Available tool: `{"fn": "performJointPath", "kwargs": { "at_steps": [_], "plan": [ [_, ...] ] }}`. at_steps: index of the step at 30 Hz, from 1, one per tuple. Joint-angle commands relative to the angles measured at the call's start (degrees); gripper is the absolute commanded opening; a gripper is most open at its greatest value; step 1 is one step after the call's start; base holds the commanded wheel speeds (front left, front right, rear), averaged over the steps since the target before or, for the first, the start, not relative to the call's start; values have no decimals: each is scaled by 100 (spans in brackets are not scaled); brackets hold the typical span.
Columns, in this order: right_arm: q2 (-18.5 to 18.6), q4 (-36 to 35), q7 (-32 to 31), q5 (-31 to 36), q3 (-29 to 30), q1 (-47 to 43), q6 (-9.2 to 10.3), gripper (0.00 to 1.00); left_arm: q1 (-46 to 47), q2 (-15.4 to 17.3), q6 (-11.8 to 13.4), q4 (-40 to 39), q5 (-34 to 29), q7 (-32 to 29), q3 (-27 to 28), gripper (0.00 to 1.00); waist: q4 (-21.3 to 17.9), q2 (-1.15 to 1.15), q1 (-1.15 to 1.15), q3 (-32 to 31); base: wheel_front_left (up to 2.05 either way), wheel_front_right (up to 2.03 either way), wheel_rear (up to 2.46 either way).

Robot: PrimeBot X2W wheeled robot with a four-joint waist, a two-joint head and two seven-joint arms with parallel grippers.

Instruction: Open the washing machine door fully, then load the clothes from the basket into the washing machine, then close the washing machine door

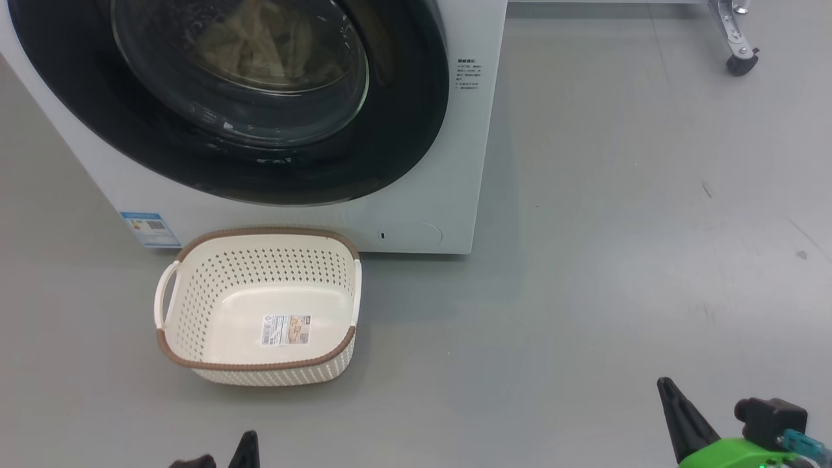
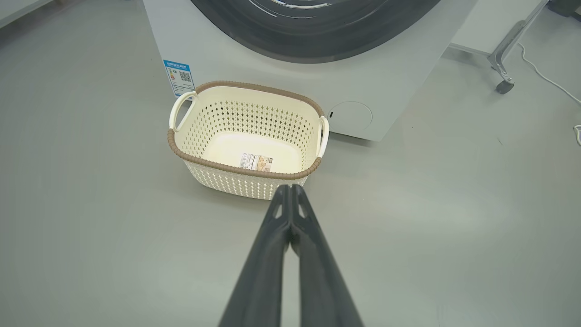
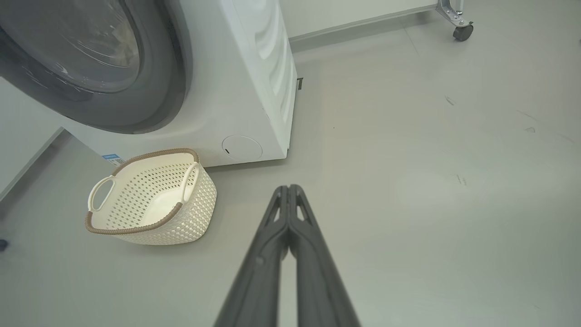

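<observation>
The white washing machine (image 1: 422, 214) stands at the upper left with its round black washing machine door (image 1: 390, 130) shut flat against the front. Through the glass window, pale cream clothes (image 1: 260, 45) lie inside the drum. In front of the machine, on the floor, sits the cream basket (image 1: 195, 312) with nothing but a label sticker on its floor. My left gripper (image 2: 289, 186) is shut and holds nothing, just short of the basket's (image 2: 245, 181) near wall. My right gripper (image 3: 288, 186) is shut too, over bare floor to the right of the basket (image 3: 190, 218).
Grey floor (image 1: 585, 292) spreads to the right of the machine. A metal frame leg on a caster (image 1: 741, 62) stands at the far right. In the left wrist view, a white cable (image 2: 544, 77) lies near that leg.
</observation>
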State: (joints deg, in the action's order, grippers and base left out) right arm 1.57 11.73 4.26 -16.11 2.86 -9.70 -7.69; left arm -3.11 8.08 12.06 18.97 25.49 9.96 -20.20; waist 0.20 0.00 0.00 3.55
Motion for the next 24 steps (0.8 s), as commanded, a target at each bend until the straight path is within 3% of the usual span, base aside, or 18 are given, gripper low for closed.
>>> {"fn": "performJointPath", "kwargs": {
  "at_steps": [1,24],
  "plan": [
    [62,-150,-7,-202,-10,220,2,0,195,16,-56,-170,165,-42,144,0,0,0,0,-5,0,0,0],
    [140,-82,-144,-1724,-26,481,5,0,337,-45,-428,-231,1487,-307,578,0,-4,0,0,-70,0,0,0]
  ]
}}
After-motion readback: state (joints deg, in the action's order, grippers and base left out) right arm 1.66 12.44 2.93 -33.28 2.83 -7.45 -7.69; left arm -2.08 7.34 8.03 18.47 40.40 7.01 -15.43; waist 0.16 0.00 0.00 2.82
